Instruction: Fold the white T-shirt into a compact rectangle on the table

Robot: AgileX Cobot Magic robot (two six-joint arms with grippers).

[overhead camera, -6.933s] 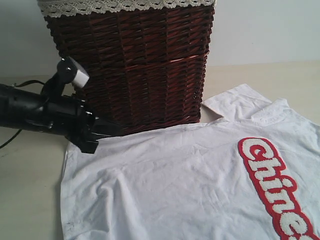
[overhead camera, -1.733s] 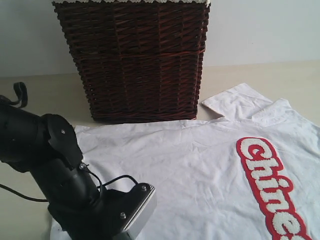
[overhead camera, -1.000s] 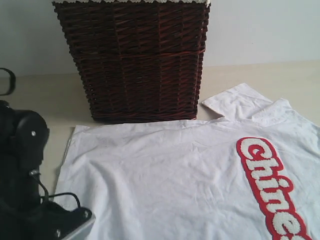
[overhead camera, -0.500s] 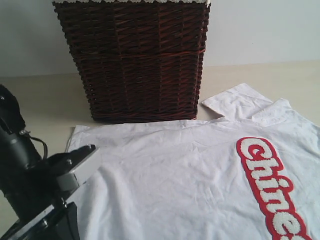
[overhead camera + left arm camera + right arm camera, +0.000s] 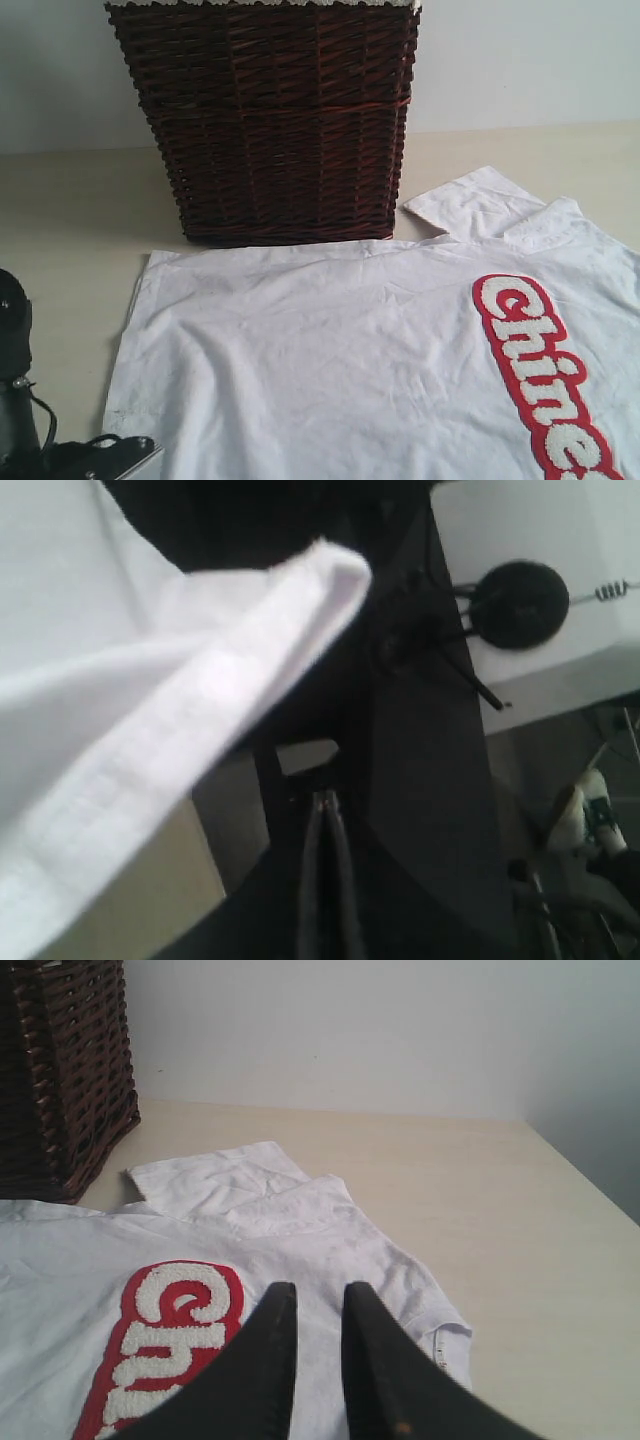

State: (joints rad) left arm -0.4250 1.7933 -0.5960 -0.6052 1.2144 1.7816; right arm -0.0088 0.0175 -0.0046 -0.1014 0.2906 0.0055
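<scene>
Black left arm (image 5: 14,420) is withdrawn to seven o'clock, off the white cotton lettered T-shirt (image 5: 330,370), which lies flat, fold unstarted. Left gripper (image 5: 322,805) clenched, right gripper (image 5: 318,1295) narrowly parted, both empty.

Exterior low, facing basket (image 5: 270,120), right wrist low over white T-shirt (image 5: 330,1225), sharing both

T-shirt (image 5: 350,370): flat on bench (image 5: 70,210), filling foreground. Wicker basket (image 5: 270,120): on bench, just behind shirt's left half. Sleeve (image 5: 475,205): right of basket, near its base.
</scene>
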